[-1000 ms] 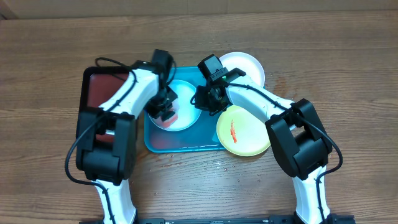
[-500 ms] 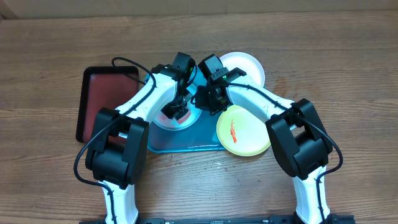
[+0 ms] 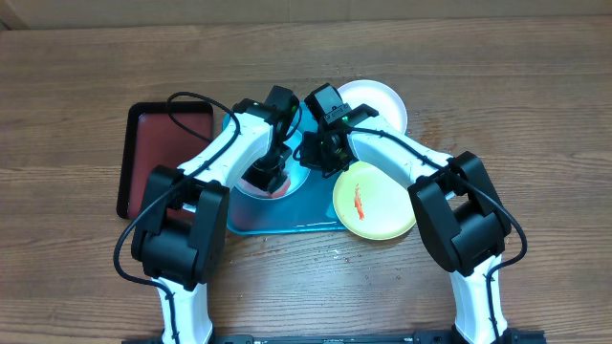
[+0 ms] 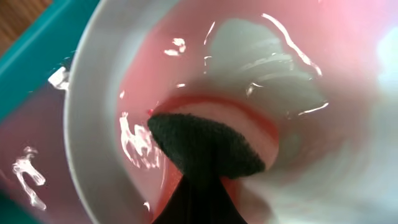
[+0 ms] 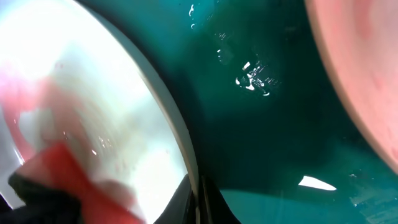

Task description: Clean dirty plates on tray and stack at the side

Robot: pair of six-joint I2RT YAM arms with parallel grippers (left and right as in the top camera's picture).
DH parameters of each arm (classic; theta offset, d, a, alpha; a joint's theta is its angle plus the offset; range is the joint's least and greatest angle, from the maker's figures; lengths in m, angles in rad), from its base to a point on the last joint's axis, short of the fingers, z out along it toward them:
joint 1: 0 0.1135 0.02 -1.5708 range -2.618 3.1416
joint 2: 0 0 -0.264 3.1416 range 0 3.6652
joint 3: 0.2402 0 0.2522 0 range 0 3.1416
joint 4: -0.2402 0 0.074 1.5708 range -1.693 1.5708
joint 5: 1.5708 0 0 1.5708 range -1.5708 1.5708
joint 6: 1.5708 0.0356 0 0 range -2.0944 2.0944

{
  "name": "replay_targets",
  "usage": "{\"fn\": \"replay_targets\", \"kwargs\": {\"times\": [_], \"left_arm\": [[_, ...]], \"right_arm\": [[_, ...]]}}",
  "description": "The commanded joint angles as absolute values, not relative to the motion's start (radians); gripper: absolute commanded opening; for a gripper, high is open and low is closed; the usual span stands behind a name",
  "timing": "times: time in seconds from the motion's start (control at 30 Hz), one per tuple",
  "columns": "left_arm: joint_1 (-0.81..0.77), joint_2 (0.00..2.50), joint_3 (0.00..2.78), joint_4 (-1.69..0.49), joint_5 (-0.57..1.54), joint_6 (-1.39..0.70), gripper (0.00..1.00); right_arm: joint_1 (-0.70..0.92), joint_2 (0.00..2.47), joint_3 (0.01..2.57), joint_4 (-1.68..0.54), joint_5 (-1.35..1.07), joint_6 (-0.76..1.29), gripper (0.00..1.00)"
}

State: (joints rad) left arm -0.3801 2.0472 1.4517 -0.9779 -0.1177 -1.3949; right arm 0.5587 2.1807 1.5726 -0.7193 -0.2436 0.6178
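Overhead view: both arms reach in over the large turquoise-blue rectangular plastic tray (image 3: 287,218) on the wooden desk (image 3: 535,96).
Light blue round plastic plate (image 3: 292,182): lies in the tray, directly under the left end effector and against the right one.
Left end effector (image 3: 268,177): fingers pressed together, pinching a sponge (image 4: 205,146) whose red soft side is pressed onto the plate's wet, pink-tinged inside.
Right end effector (image 3: 320,158): fingers pressed together at the light blue plate's right rim; I cannot tell whether the rim is caught between them.
Yellow-green round plastic plate (image 3: 382,215): overlaps the tray's right rim and carries a red-orange smear (image 3: 359,203).
White round plastic plate (image 3: 382,100): beside the tray's far right corner.
Black tray with dark red inside (image 3: 158,143): left of the turquoise tray.
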Motion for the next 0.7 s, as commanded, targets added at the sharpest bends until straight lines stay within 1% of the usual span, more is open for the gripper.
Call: {"fn": "replay_targets", "kwargs": {"times": [0.0,0.13,0.37,0.67], "left_arm": [[-0.384,2.068,1.442,-0.952,-0.167,-1.490,0.04],[-0.380,2.068,1.442,-0.965,-0.173,-1.552,0.04],[-0.358,2.068,1.442,-1.044,-0.171,-1.579,0.04],[-0.338,2.068,1.442,-0.963,-0.164,-1.579,0.04]], "right_arm": [[0.559,2.189,1.571,-0.720,-0.226,0.621,0.04],[0.559,2.189,1.571,-0.720,-0.225,0.621,0.04],[0.559,2.189,1.571,-0.720,-0.225,0.621,0.04],[0.559,2.189,1.571,-0.724,-0.218,0.621,0.04]]}}
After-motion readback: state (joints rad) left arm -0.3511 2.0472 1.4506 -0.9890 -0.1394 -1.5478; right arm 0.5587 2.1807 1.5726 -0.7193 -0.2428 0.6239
